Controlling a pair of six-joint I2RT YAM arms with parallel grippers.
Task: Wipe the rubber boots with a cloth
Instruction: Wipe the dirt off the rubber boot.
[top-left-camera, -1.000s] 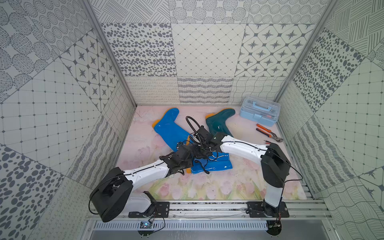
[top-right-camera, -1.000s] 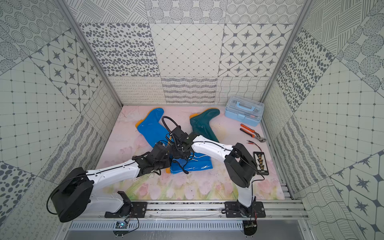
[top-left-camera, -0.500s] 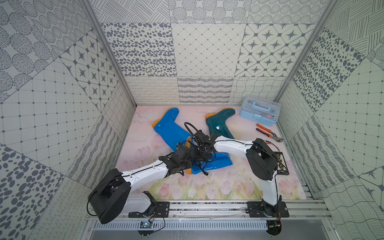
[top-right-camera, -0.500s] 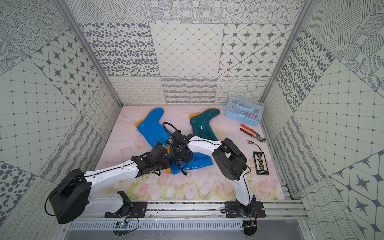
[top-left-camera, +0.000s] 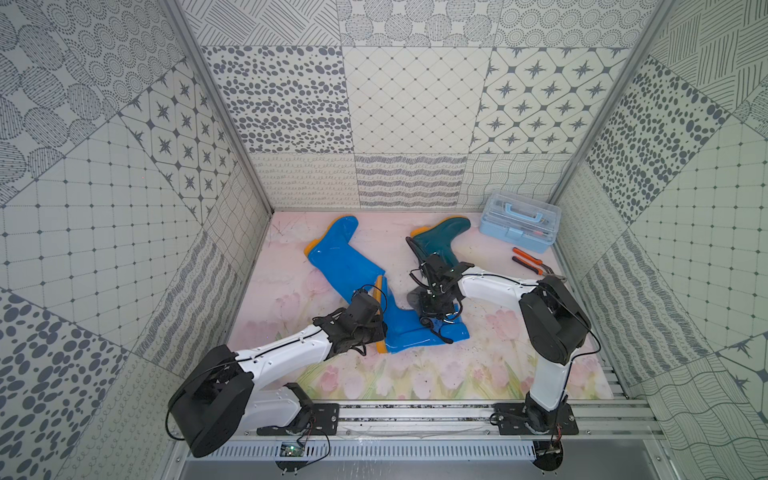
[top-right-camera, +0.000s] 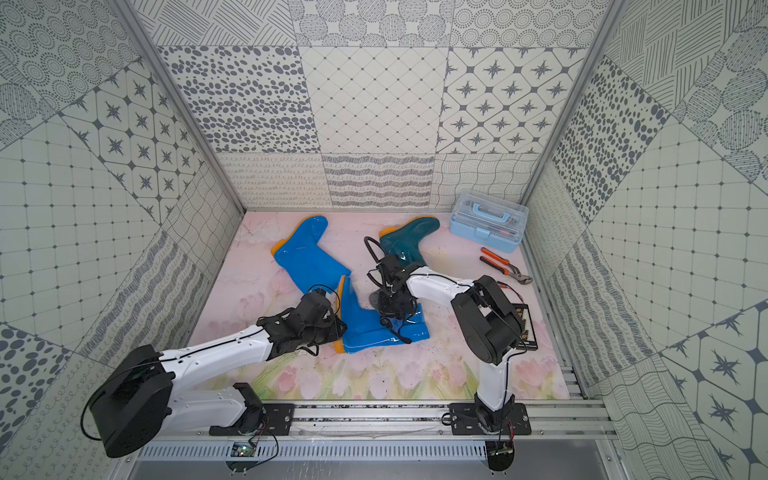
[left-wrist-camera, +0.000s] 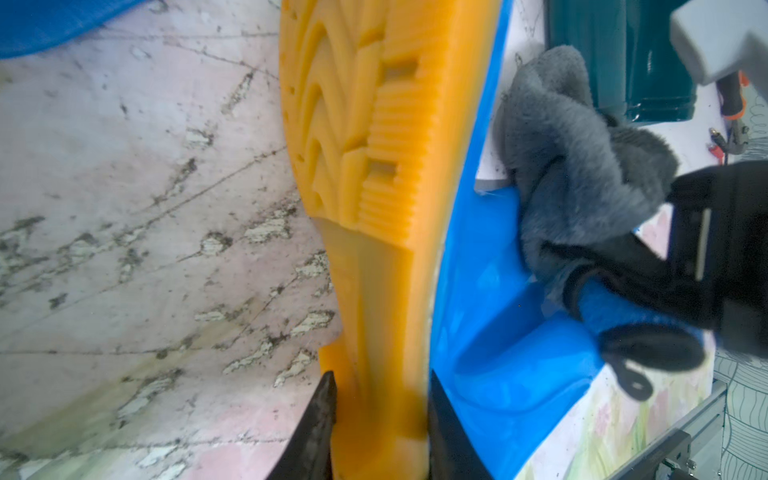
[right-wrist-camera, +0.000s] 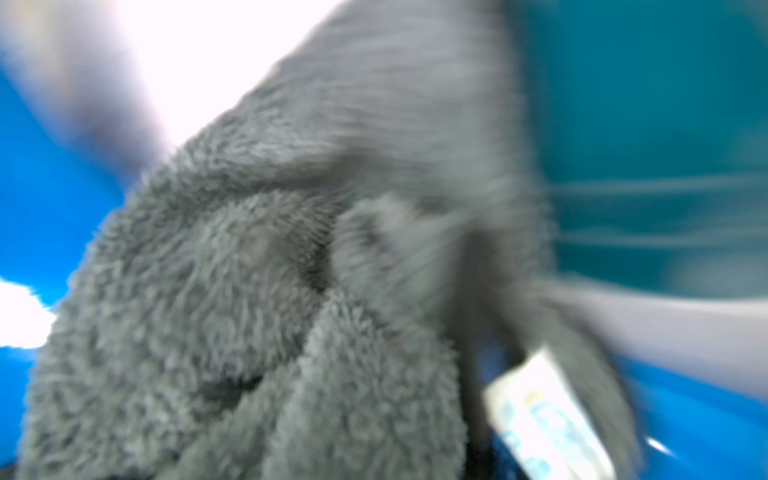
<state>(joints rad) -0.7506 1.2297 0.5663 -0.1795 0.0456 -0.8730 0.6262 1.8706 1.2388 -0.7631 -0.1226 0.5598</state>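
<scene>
- Where the near blue boot (top-left-camera: 419, 332) bends from foot to shaft, the cloth (left-wrist-camera: 573, 166) sits bunched in a grey, fluffy wad. It lies against the boot's glossy upper side and spills onto the table (top-left-camera: 415, 374) in the crook.
- The right wrist view is blurred and filled mostly by the cloth (right-wrist-camera: 249, 291), with a small white label dangling from it.
- The right claw (top-left-camera: 434, 307) points down and is clenched on the cloth, whose blue trim shows between its black fingers in the left wrist view.
- The near blue boot lies on its side with its foot pointing to the back, its shaft running to the right and its ridged orange sole (left-wrist-camera: 374, 166) facing the left arm.
- The left claw (left-wrist-camera: 380, 378) grasps this boot at the heel, with one finger on the sole's outer face and the other on the blue side.
- The far blue boot (top-left-camera: 345, 262) lies flat behind it. Its shaft mouth is just beside the near boot's toe; whether they touch I cannot tell.
- The teal boot (top-left-camera: 440, 241) lies on its side behind the right claw, with its shaft end near the cloth and its toe towards the back.
- Further right, a pale blue toolbox (top-left-camera: 517, 226) stands at the back corner, with orange-handled pliers (top-left-camera: 532, 264) in front of it.
- In a top view, a small black rack (top-right-camera: 524, 328) shows beside the right arm's elbow.
- The table has a pink floral print, scuffed and speckled with dirt.
</scene>
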